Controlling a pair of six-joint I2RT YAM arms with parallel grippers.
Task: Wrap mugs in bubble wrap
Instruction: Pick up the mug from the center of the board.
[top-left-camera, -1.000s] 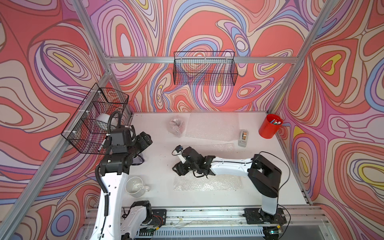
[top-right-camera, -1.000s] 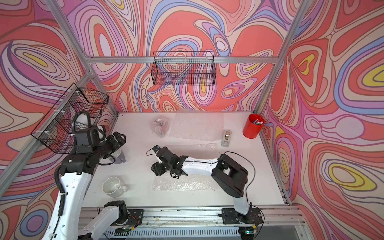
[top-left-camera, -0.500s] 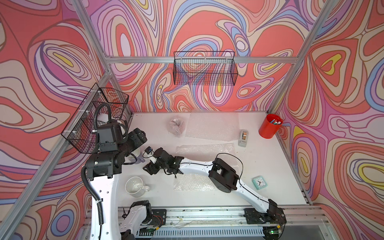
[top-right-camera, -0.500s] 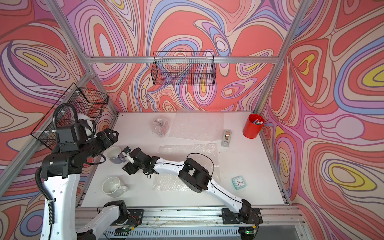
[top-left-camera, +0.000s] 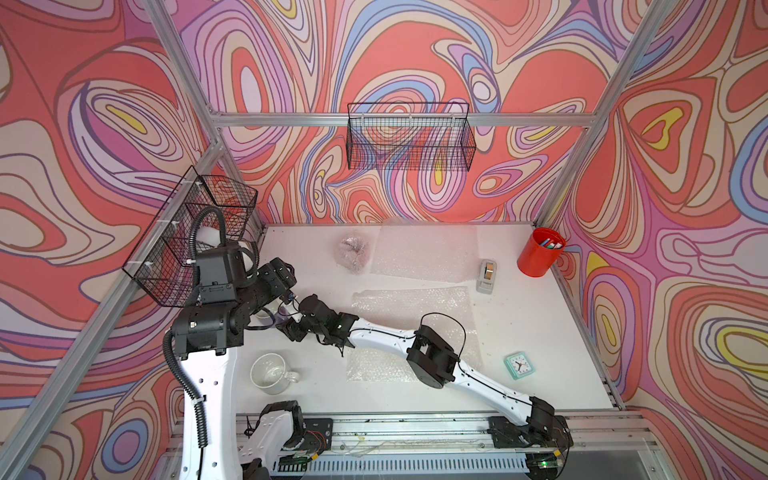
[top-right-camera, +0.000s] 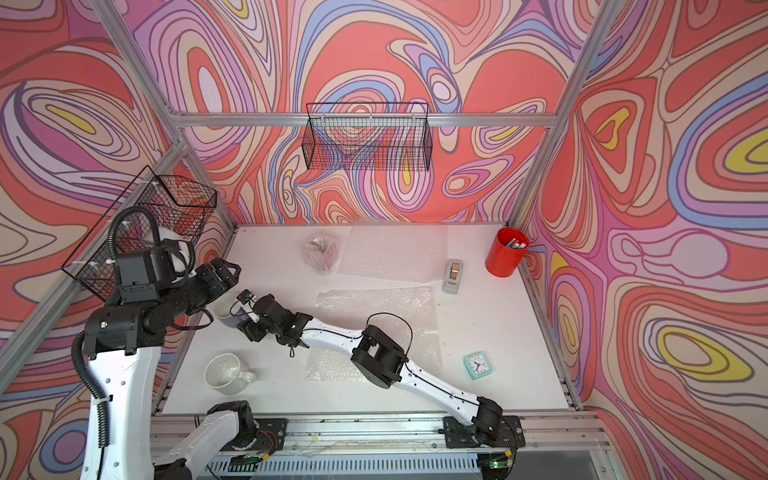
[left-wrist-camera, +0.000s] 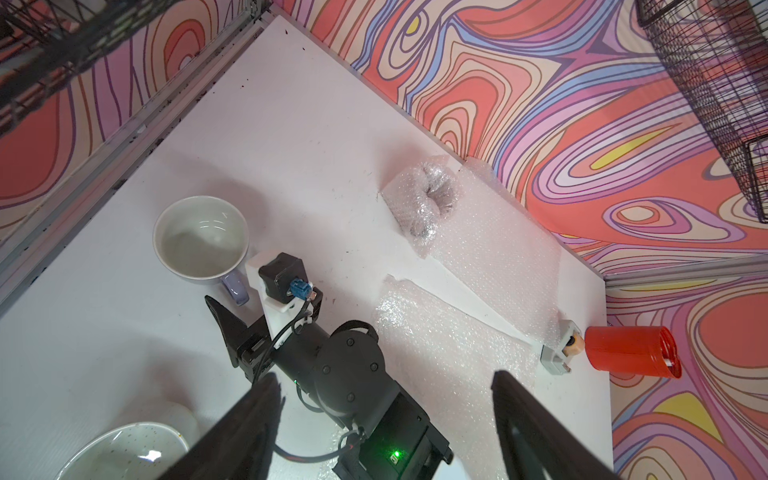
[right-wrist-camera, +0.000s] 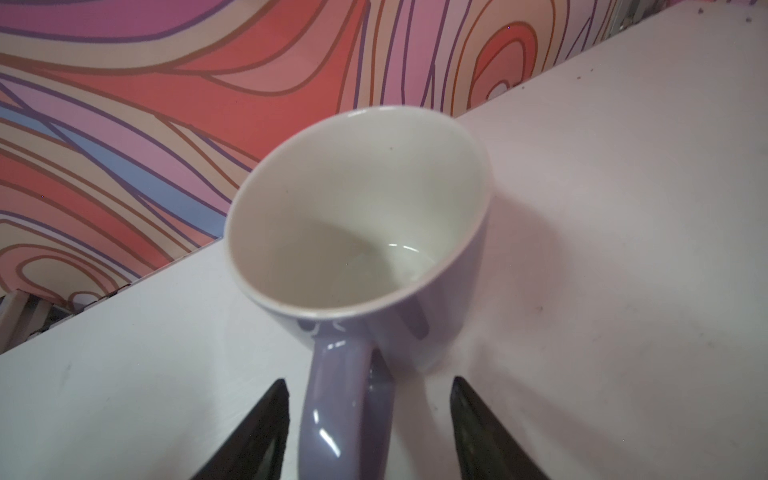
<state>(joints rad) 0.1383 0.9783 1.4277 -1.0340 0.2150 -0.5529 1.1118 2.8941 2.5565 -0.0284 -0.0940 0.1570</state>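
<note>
Here, the right pincer (right-wrist-camera: 369, 379) straddles the lavender mug (right-wrist-camera: 357, 216) by its handle

On the white surface (top-left-camera: 540, 324) a bubble wrap sheet (top-left-camera: 411, 307) lies flat at centre; the left pincer (left-wrist-camera: 385, 373) hangs over the 9 o'clock side, fingers wide apart, holding nothing. There the lavender mug stands upright, its handle between the right pincer's separated fingers, a gap showing either side. A white mug (top-left-camera: 270, 372) stands at 7 o'clock

The lilac mug (right-wrist-camera: 357, 232) has a cream-white inside. The white mug (top-left-camera: 270, 373) is faintly speckled. The pen cup (top-left-camera: 539, 253) is red, the clock (top-left-camera: 519, 365) mint green, the tabletop (top-left-camera: 519, 316) white; walls (top-left-camera: 415, 50) swirl coral, lilac, blue, yellow.
</note>
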